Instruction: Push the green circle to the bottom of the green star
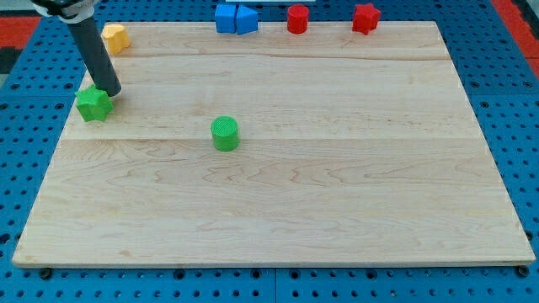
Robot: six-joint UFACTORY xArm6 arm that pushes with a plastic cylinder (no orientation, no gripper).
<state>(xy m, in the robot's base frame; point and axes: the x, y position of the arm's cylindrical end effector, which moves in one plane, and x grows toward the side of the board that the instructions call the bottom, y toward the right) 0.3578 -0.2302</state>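
Note:
The green circle is a short green cylinder standing left of the board's middle. The green star lies near the board's left edge, up and to the left of the circle. My tip is the lower end of the dark rod that comes down from the view's top left. It rests at the star's upper right corner, touching or almost touching it. The circle is well apart from my tip, to the right and lower.
A yellow block sits at the board's top left. Two blue blocks, a red cylinder and a red star line the top edge. The wooden board lies on a blue perforated table.

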